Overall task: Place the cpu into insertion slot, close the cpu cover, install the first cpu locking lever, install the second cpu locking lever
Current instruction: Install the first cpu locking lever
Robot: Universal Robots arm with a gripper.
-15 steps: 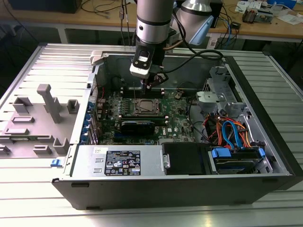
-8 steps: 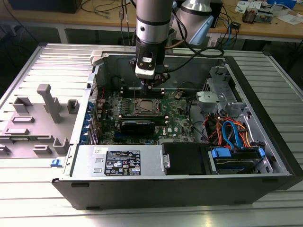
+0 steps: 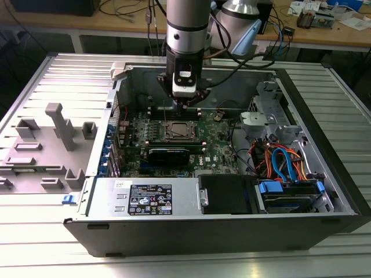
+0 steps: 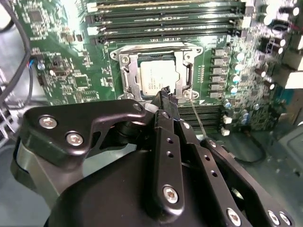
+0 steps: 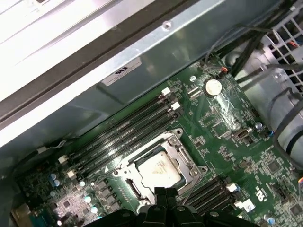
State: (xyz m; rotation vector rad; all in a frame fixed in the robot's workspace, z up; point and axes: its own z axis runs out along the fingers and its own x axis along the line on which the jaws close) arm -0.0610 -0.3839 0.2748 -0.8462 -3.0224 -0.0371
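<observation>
Second wrist view: the gripper is clenched, its black fingertips pressed together with nothing that we can make out between them. Just under and ahead of the tips lies the cpu, resting in the insertion slot, whose pin field is hidden beneath the chip. The cpu cover lies flat around the chip, and the gripper body cuts off its nearer edge. A thin wire lever runs just beside the fingers. We cannot tell whether it touches them, but it is not latched. Beyond the tips lie the long memory slots. In the exterior view the arm reaches down into the open computer case, with the tool low over the socket.
</observation>
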